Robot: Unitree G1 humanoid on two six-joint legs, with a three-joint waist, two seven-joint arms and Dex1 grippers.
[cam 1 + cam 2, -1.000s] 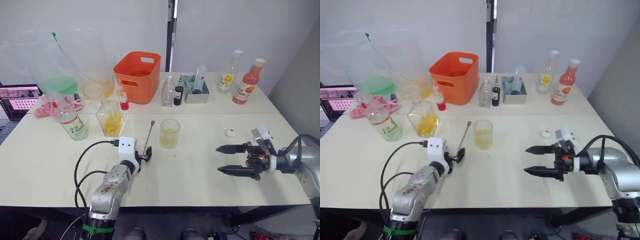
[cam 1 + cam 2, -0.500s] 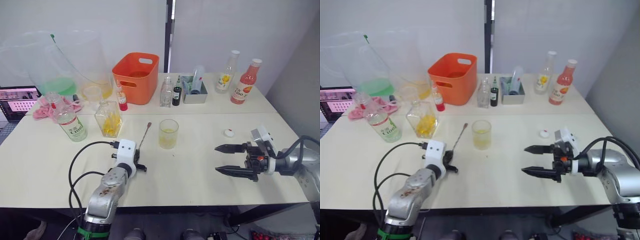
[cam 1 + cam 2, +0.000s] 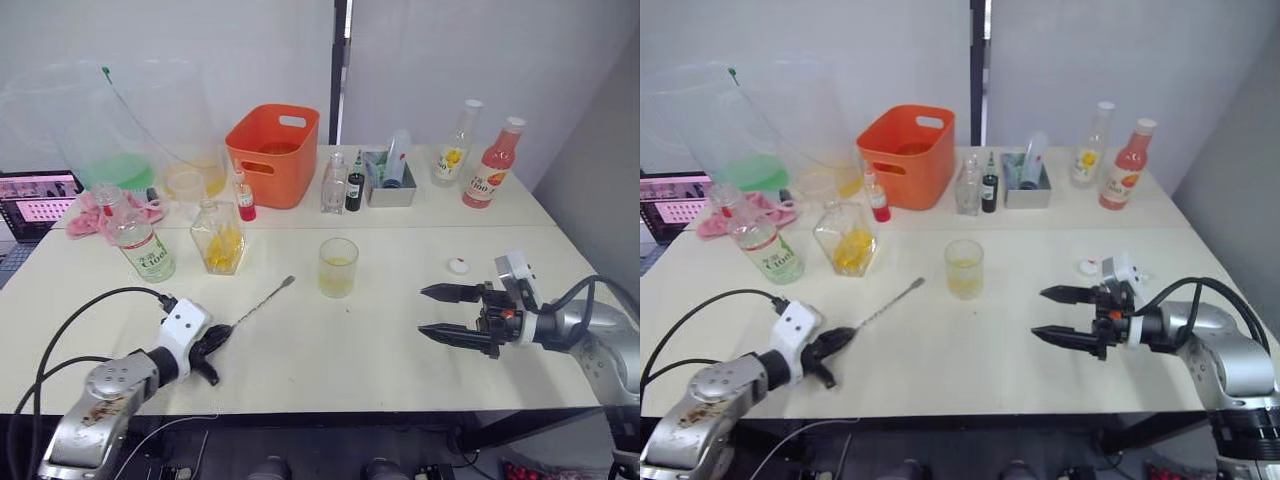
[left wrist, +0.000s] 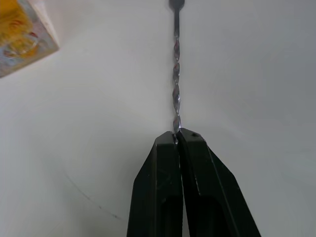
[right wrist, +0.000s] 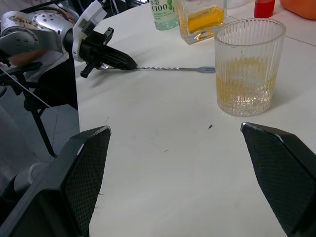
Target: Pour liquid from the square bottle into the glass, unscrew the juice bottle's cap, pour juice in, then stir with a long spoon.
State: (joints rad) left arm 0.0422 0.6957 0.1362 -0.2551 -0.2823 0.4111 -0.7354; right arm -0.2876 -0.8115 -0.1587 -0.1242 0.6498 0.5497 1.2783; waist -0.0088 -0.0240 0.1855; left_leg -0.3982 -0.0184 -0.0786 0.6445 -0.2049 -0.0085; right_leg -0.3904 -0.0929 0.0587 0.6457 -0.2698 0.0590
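- Left pincer [image 3: 214, 340] has its black fingers pressed together on the end of the long spoon [image 3: 262, 300], low over the bench's front-left part; the twisted steel shaft reaches out toward the glass [image 3: 338, 266] with the small flat bowl end clear of it.
- Right pincer [image 3: 432, 311] hangs spread wide and empty above the front-right part of the bench [image 3: 400, 350], its textured pads facing each other.
- Stirring looks to be the step in hand: the ribbed, clear glass already holds a yellow liquid, and a small white cap [image 3: 459, 265] lies loose on the bench toward the right edge.
- Next move, as I judge it, calls for lifting the spoon, tipping it upright and lowering its bowl into the glass near mid-bench without knocking the rim.
- Square bottle [image 3: 220, 237], clear with yellow contents, stands left of the glass; the juice bottle [image 3: 144, 245], round with a green-lettered label, stands nearer the left edge.
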